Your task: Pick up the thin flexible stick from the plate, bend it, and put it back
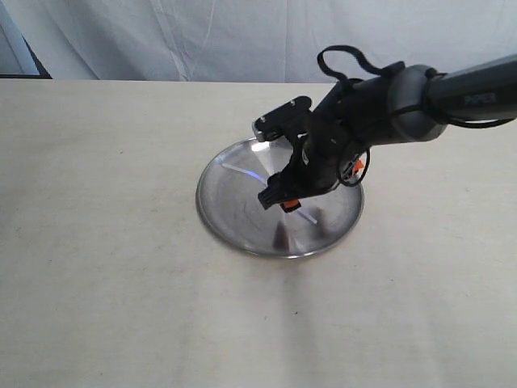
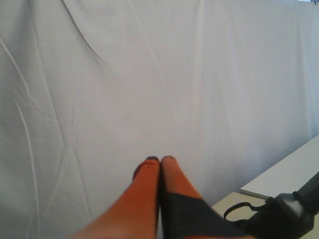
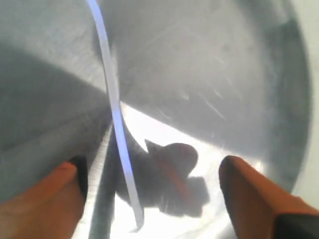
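Observation:
The round steel plate [image 1: 226, 206] lies mid-table. On it rests the thin flexible stick [image 1: 242, 171], a pale bluish-white strip, partly hidden under my right arm. My right gripper [image 1: 283, 200] hangs low over the plate's middle. In the right wrist view the stick [image 3: 115, 112] curves across the plate [image 3: 224, 74], one end lying between the orange fingertips [image 3: 70, 179], nearer that one. The right gripper [image 3: 154, 177] is open and holds nothing. My left gripper [image 2: 160, 159] is shut on nothing and faces a white curtain; it is out of the exterior view.
The beige table [image 1: 97, 242] carries the plate, with a white curtain [image 1: 202, 36] hanging behind it. The right arm's dark body [image 1: 404, 101] spans from the right edge to the plate and shows low in the left wrist view [image 2: 281, 214].

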Controlling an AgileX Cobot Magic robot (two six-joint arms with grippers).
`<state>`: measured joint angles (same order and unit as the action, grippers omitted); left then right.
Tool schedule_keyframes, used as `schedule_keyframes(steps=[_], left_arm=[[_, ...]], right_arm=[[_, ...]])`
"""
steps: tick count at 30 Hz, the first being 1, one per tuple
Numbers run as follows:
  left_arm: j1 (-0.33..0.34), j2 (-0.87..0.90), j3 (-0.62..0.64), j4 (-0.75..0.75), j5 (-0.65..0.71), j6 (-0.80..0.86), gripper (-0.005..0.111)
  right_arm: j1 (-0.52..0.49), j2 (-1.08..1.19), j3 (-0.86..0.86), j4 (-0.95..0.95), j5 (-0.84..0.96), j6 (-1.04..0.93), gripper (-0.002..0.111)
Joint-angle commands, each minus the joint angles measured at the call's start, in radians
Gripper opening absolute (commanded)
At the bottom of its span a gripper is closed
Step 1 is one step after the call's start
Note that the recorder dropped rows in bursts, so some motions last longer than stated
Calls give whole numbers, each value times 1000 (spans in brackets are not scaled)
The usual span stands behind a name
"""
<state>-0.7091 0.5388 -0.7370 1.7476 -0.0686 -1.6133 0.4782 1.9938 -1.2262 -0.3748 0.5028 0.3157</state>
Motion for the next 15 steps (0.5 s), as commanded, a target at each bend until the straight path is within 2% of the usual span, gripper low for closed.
schedule_keyframes(steps=[1,5,7,10,14,15], left_arm=[[-1,-7,2,-3,9,1,0],[-1,-7,2,-3,9,1,0],[-1,-7,2,-3,9,1,0],[-1,-7,2,-3,9,1,0],[-1,-7,2,-3,4,-1,0],[-1,-7,2,-3,4,-1,0]], right_arm=[[-2,-108,3,-21,-9,2,72],[-2,-207,3,-19,6,2,72],[-2,-252,3,-17,26,2,67],[-2,-325,3,-20,87,-3,44],[-2,-402,3,-20,192,-16,6],[-2,-421,3,-20,214,-18,-1]])
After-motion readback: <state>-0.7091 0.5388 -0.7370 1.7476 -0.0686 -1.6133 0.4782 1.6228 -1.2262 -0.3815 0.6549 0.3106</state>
